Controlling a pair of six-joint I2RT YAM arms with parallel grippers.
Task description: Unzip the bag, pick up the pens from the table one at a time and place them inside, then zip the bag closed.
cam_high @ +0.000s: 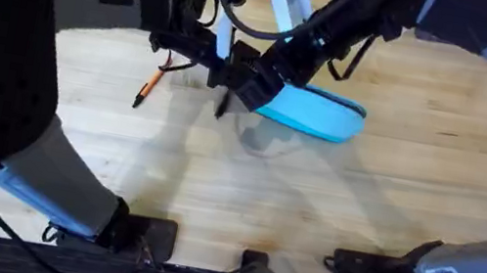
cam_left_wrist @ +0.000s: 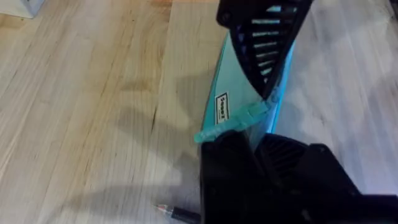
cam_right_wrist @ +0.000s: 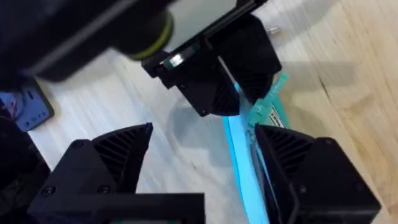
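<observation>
the bag (cam_high: 321,115), a light blue pouch, lies on the counter (cam_high: 390,211) a little beyond the middle of the overhead view. its long axis runs from a rounded end on the right toward the left and slightly away from the arm bases. the left end is hidden under both grippers. in the left wrist view the bag (cam_left_wrist: 219,93) shows a small white label and a teal zipper pull tab (cam_left_wrist: 233,121) sticking out from its edge.

the left gripper (cam_left_wrist: 255,140) is at the bag's left end, its black fingers (cam_left_wrist: 230,168) close together around the zipper end near the pull tab; whether they actually pinch it cannot be told. the right gripper (cam_right_wrist: 205,162) hangs just above the same end, its fingers (cam_right_wrist: 311,168) well apart, straddling the bag's blue edge (cam_right_wrist: 239,149) without closing on it.

the orange pen (cam_high: 150,84) lies on the counter left of the bag, well apart from it, black tip toward the arm bases, tilted slightly left. a dark pen tip (cam_left_wrist: 177,213) shows on the wood just beside the left gripper.

the counter is pale plank wood with visible grain, shadowed under the arms. coloured clutter sits at its far edge.
</observation>
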